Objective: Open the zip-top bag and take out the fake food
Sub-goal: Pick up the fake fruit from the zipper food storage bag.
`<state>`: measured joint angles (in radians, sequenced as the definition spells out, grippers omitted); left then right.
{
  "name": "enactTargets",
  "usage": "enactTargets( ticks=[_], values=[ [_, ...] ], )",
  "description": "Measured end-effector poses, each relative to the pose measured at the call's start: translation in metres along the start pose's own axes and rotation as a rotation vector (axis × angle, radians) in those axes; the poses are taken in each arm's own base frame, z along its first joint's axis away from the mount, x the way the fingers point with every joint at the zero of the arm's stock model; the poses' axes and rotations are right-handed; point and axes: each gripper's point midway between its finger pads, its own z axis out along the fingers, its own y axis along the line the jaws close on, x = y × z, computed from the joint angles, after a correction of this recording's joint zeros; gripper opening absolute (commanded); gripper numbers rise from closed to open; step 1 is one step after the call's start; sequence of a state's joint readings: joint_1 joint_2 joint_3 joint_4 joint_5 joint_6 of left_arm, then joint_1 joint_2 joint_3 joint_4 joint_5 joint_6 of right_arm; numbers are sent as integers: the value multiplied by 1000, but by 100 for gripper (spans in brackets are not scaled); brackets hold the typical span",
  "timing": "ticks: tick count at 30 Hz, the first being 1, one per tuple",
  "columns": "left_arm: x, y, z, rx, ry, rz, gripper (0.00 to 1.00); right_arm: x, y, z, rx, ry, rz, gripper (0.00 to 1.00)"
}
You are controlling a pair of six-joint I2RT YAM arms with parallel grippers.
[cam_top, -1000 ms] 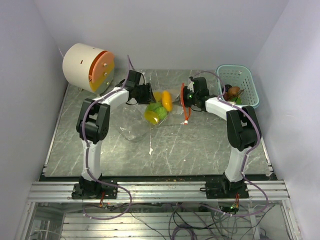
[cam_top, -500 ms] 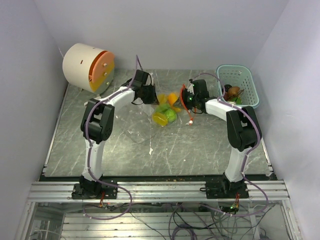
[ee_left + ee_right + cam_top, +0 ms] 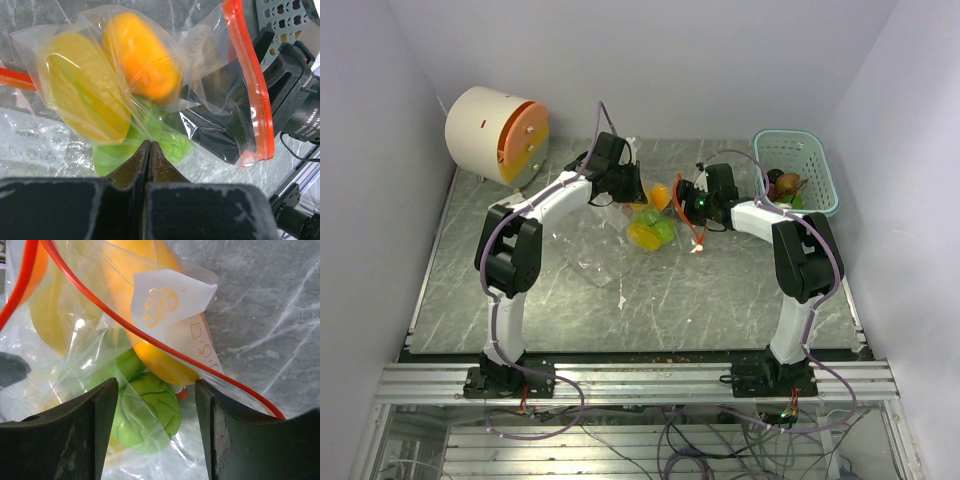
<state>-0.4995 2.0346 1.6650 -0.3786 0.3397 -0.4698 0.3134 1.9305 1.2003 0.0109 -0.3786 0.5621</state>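
The zip-top bag [image 3: 638, 222] lies crumpled mid-table, clear film with a red-orange zip strip [image 3: 251, 80]. Inside it is fake food: an orange piece [image 3: 142, 55], a yellow piece [image 3: 85, 95] and green pieces [image 3: 150, 412]. My left gripper [image 3: 623, 186] sits at the bag's back left; in the left wrist view its jaws [image 3: 150, 146] are pressed together on the bag's film. My right gripper [image 3: 686, 201] is at the bag's mouth on the right. Its fingers [image 3: 156, 407] stand apart at either side of a green piece, with the zip strip [image 3: 150, 337] running across above them.
A white drum with an orange face [image 3: 497, 135] stands at the back left. A pale teal perforated basket [image 3: 810, 150] at the back right holds brown and green toy pieces [image 3: 786, 186]. Grey walls close in on three sides.
My left gripper has shut on the bag's film and moved right, pulling the bag and food along. My right gripper has opened from shut at the zip strip.
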Motion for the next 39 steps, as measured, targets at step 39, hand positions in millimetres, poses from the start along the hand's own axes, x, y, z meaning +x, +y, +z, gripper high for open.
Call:
enactTargets(
  ticks=[39],
  values=[
    [14, 14, 30, -13, 107, -10, 7, -28, -31, 43, 70, -73, -242, 41]
  ],
)
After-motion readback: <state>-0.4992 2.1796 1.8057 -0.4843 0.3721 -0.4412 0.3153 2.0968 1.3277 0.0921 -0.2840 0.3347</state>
